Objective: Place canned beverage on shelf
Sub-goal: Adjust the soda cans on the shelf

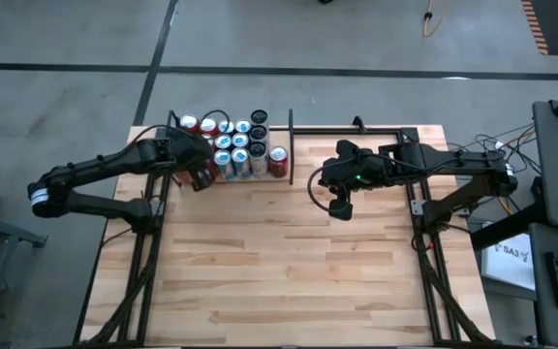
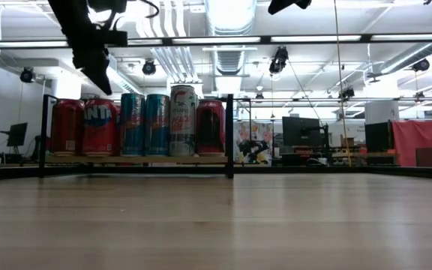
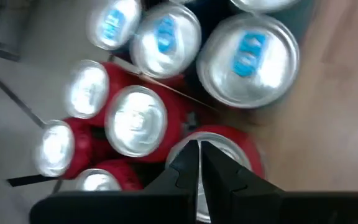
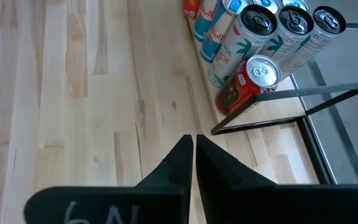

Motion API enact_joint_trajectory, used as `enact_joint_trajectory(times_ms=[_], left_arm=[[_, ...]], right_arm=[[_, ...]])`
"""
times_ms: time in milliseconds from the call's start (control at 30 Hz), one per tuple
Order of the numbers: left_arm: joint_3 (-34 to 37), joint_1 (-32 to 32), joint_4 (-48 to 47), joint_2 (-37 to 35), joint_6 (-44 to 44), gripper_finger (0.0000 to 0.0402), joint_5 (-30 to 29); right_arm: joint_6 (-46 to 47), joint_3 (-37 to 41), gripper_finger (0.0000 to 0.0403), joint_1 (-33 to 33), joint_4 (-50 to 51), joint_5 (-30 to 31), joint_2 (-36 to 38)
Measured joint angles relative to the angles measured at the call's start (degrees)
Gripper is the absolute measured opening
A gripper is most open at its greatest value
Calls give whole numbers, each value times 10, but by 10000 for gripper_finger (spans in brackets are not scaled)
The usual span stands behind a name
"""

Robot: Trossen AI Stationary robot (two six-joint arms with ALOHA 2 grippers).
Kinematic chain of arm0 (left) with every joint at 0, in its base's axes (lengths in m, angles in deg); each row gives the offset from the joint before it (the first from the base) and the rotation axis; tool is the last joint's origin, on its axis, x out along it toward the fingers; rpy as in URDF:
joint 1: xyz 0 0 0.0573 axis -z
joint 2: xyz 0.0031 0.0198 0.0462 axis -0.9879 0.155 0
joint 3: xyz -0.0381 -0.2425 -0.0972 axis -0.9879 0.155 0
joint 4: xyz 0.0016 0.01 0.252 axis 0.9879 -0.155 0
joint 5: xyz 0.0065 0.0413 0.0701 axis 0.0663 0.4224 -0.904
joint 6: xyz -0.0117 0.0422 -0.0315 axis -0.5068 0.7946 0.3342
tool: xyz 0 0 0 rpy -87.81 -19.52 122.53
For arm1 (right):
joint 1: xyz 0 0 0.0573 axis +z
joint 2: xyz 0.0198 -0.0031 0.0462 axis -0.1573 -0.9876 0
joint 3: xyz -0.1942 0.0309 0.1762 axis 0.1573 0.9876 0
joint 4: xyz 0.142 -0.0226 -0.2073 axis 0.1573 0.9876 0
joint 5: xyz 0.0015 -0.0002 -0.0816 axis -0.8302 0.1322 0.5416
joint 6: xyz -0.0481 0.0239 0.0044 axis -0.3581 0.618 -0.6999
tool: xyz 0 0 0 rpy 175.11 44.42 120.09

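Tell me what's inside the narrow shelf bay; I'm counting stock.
The shelf holds upright cans in rows: red ones, blue-and-silver ones and taller pale ones. The left end effector, shut, hangs over the near left cans, hiding some, so a full count isn't possible.

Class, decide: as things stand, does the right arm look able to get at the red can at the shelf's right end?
Probably yes, though the shelf's black side frame stands between the right pincer and the red can.
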Motion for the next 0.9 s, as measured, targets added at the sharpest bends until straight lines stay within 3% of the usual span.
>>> enact_joint_trajectory(times_ms=[400, 900], left_arm=[[-18, -1, -97, -14, 25, 0, -6], [-4, 0, -44, -9, 25, 0, 1]], right_arm=[[0, 0, 9, 0, 0, 0, 0], [0, 3, 9, 0, -6, 0, 0]])
